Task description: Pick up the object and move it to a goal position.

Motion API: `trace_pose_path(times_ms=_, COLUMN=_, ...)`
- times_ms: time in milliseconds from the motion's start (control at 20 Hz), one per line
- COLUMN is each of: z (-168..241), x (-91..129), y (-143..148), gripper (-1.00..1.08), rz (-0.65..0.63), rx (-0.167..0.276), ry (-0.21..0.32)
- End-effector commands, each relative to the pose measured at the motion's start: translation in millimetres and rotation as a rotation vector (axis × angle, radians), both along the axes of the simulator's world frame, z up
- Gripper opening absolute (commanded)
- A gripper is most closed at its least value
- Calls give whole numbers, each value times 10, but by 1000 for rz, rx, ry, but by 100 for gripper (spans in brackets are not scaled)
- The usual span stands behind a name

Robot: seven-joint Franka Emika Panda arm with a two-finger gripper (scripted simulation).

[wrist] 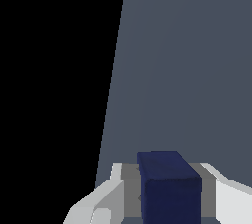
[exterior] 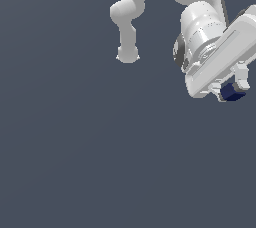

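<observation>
Pickup looks done: gripper [exterior: 233,91] clamped on navy cube [exterior: 232,92], seemingly held aloft. Carry to goal remains; no goal marker visible

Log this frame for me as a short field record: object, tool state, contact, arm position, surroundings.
object: dark navy-blue cube, plain, unmarked
tool: white tool, closed on the cube
contact: cube sits between the fingers in the wrist view, one on each side
arm position: tool near the exterior view's right edge, arm reaching in from the top
surroundings: uniform grey surface; nothing else visible on it
goal marker: none visible in either view
lift height: cannot tell from these views
</observation>
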State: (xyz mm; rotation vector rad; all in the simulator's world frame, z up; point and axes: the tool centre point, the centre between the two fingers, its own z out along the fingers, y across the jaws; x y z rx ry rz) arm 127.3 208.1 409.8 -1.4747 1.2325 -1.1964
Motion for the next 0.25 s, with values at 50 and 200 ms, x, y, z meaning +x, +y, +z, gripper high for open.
trace_pose_path(times_ms=50, z=40, x=-8, y=8, gripper=-100, rz=-1, rx=-1, ry=-13)
trace_pose_path(times_ms=200, z=23, x=-5, y=5, gripper=-100, rz=0, rx=-1, ry=-8)
